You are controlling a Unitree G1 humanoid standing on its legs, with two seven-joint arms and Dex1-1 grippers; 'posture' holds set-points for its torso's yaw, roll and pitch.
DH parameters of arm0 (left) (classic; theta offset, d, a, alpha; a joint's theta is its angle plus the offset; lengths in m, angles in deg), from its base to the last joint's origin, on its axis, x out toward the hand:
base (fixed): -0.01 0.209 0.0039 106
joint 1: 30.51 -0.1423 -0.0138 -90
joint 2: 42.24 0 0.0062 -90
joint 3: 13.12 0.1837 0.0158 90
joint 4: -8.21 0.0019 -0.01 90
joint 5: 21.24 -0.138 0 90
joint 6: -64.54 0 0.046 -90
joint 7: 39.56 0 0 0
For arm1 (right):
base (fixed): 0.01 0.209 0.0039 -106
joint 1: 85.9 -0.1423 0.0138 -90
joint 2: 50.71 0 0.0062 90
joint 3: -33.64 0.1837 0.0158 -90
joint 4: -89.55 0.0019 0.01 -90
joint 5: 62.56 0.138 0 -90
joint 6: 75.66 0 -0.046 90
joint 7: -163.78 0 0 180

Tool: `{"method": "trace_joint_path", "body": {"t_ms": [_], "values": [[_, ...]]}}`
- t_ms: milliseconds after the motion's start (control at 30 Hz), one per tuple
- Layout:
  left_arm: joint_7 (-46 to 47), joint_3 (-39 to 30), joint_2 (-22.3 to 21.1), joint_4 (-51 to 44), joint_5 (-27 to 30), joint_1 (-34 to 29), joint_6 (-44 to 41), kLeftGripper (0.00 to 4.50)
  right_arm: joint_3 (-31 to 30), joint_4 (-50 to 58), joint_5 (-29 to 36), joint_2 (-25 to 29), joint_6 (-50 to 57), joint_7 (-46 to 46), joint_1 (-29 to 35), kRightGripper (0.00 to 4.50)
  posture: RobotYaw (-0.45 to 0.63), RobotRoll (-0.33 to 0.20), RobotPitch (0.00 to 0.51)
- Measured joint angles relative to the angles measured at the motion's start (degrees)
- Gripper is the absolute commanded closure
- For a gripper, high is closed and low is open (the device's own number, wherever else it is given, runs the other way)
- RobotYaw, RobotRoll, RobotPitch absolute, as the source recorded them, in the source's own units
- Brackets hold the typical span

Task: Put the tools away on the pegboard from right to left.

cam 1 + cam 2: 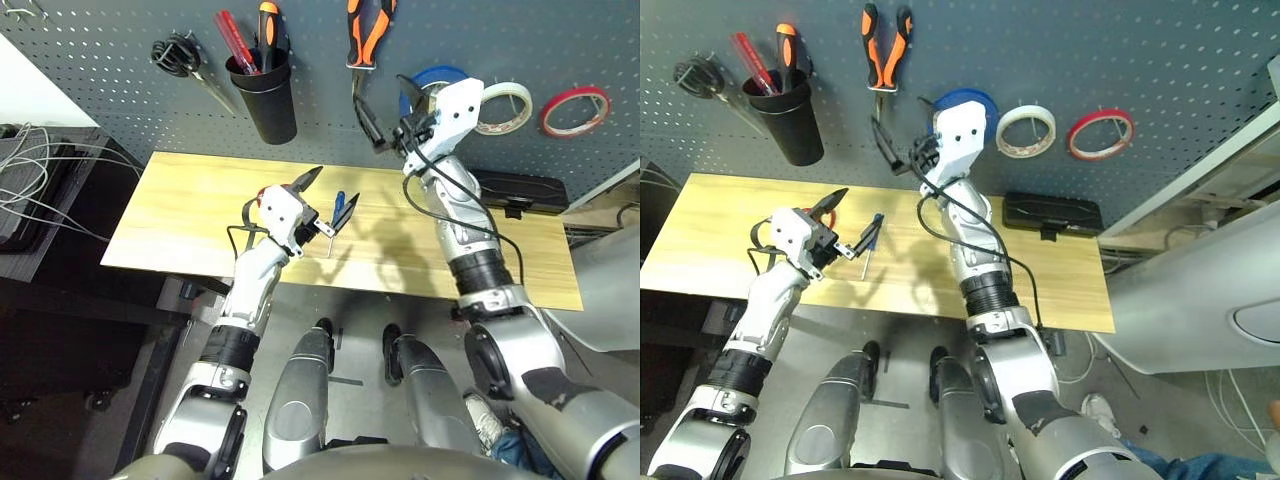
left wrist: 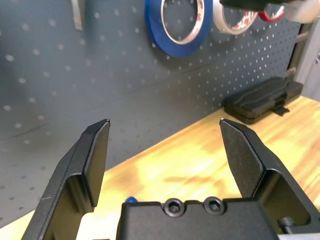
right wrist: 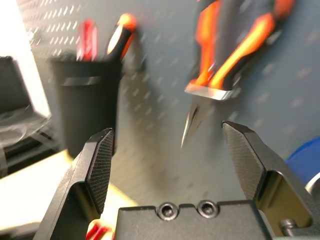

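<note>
Orange-and-black-handled pliers (image 1: pixel 368 35) and a blue tape ring (image 1: pixel 437 80) hang at the top centre of the dark grey perforated pegboard (image 1: pixel 100 90). The right gripper (image 3: pixel 167 135) gapes empty just below the pliers. Mid-frame, the left gripper (image 1: pixel 332 197) is spread empty over the slim blue-handled screwdriver (image 1: pixel 336 215) on the pale wooden tabletop (image 1: pixel 180 220)

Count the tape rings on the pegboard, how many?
3, side by side on the pegboard: blue tape ring, white tape ring and red tape ring. None seems hidden.

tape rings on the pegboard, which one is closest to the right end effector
The blue tape ring: it hangs directly behind the right end effector. The white tape ring and the red tape ring hang further along the pegboard, away from it.
</note>
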Motion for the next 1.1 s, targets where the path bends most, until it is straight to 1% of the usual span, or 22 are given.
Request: {"method": "trace_joint_path", "body": {"t_ms": [133, 367, 600, 700, 800, 967, 1100], "values": [[2.2, 0.2, -0.5, 3.8, -2.7, 1.9, -2.9, 0.0, -0.1, -0.4, 0.0, 1.3, 2.0, -0.7, 0.8, 0.04, 0.16, 0.0, 0.288], [4.6, 0.9, -0.6, 7.5, -5.7, 5.3, -7.7, 0.0, 0.1, -4.0, -0.5, 2.8, 3.1, -0.9, 0.9, 0.04, 0.16, 0.0, 0.299], [6.2, 1.4, -0.2, 12.0, -7.7, 9.0, -14.4, 0.0, 0.3, -5.7, -0.5, 7.2, 8.3, -3.4, 2.2, 0.04, 0.15, 0.0, 0.309], [7.1, 1.5, 0.3, 14.6, -8.4, 11.0, -17.0, 0.0, 0.1, -4.8, -0.5, 8.6, 11.5, -5.1, 3.8, 0.04, 0.14, 0.0, 0.318], [8.3, 1.1, 1.0, 19.3, -8.8, 14.6, -19.8, 0.0, -1.4, -3.2, -0.9, 10.5, 16.3, -7.4, 6.1, 0.04, 0.13, 0.0, 0.328], [10.3, 0.3, 2.2, 25.6, -8.7, 18.9, -22.4, 0.0, -4.4, 0.2, -2.4, 12.1, 21.5, -10.3, 8.3, 0.04, 0.12, 0.0, 0.353], [11.4, -1.1, 3.3, 30.7, -8.1, 21.9, -24.0, 0.0, -5.0, 2.9, -3.0, 12.8, 24.4, -10.4, 9.7, 0.04, 0.11, 0.0, 0.38]]}}
